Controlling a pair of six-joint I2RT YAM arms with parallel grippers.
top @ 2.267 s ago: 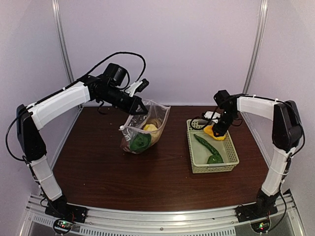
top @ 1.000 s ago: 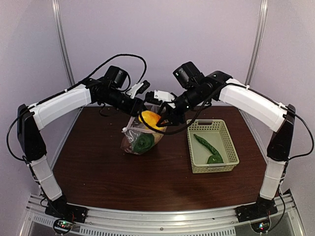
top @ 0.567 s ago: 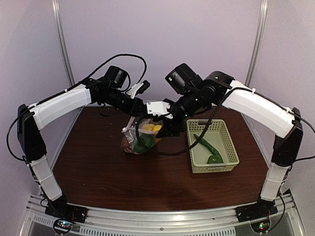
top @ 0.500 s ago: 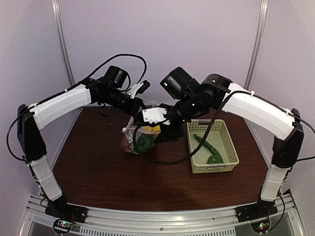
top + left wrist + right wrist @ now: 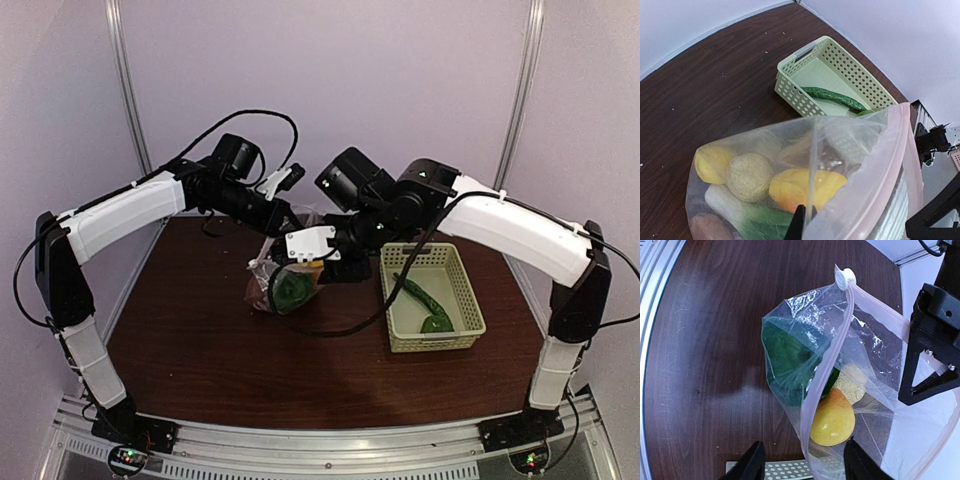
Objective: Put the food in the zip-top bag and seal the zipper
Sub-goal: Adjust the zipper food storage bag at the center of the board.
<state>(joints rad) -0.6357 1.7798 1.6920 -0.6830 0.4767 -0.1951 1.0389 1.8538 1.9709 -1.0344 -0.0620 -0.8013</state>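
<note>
The clear zip-top bag [image 5: 285, 280] hangs open from my left gripper [image 5: 283, 218], which is shut on its top edge [image 5: 810, 165]. Inside it I see a yellow lemon [image 5: 712, 162], a pale round piece [image 5: 749, 175], a yellow-orange piece [image 5: 805, 187], bok choy [image 5: 740, 212] and a brown round one [image 5: 705, 227]. The pinkish zipper [image 5: 826, 375] runs along the mouth, with its white slider [image 5: 845, 277] at one end. My right gripper [image 5: 330, 266] is open and empty, right by the bag mouth [image 5: 804, 465], with the yellow-orange piece [image 5: 832, 417] below it in the bag.
The pale green lattice basket [image 5: 470, 300] stands to the right of the bag, holding a green cucumber [image 5: 415, 292] and a green pepper [image 5: 435, 324]. It also shows in the left wrist view [image 5: 840, 75]. The brown table [image 5: 200, 350] has walls on three sides.
My right arm carried the yellow-orange piece from the basket over to the bag and let it go inside. It has since sunk lower by the mouth. The left arm held still.
</note>
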